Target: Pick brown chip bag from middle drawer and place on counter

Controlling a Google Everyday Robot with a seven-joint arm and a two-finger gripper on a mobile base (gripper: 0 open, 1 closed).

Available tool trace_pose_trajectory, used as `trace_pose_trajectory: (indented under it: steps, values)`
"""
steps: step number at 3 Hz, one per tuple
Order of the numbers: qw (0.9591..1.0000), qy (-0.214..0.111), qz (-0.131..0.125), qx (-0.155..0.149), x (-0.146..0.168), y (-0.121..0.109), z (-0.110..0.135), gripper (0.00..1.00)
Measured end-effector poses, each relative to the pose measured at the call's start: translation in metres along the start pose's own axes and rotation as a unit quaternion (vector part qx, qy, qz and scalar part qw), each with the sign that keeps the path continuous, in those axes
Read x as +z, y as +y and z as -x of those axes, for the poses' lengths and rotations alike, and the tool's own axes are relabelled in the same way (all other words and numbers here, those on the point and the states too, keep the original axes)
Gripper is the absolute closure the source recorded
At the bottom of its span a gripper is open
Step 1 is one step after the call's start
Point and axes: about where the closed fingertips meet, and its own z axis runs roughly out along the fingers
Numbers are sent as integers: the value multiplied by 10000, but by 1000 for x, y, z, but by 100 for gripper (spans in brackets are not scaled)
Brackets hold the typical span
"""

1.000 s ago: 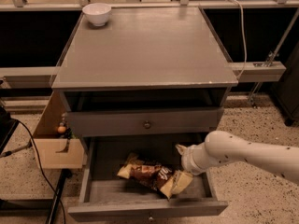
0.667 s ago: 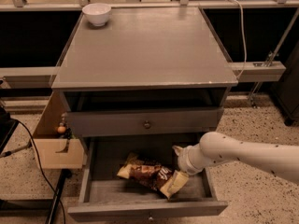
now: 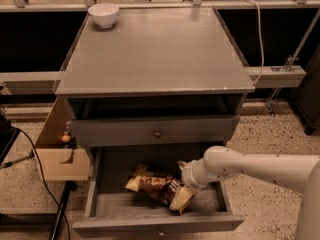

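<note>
The brown chip bag [image 3: 154, 186] lies on the floor of the open middle drawer [image 3: 107, 206], dark brown in the middle with tan-yellow ends. My white arm reaches in from the right. The gripper [image 3: 179, 185] is down inside the drawer at the bag's right end, touching or just over it; the wrist hides the fingertips. The counter [image 3: 155, 49] is the broad grey top slab above.
A small white bowl [image 3: 103, 14] stands at the counter's back left corner. A closed drawer front with a dark knob [image 3: 157, 133] sits above the open drawer. A tan wooden box [image 3: 56, 149] and black cable lie on the floor at left. Pale metal rails run behind.
The arm has moved left and a little deeper into the drawer, bringing the gripper onto the bag's right end. The bag lies in the same place.
</note>
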Motion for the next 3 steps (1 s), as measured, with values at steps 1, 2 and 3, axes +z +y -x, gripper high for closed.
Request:
trace_pose_trajectory:
  steps: [1,2,3]
  values:
    - [9999,-31,135,73,18,5,7,0]
    - [9997,-70,212,123,29,8,11,0]
    - [9994,-79,242,219,39,6,9,0]
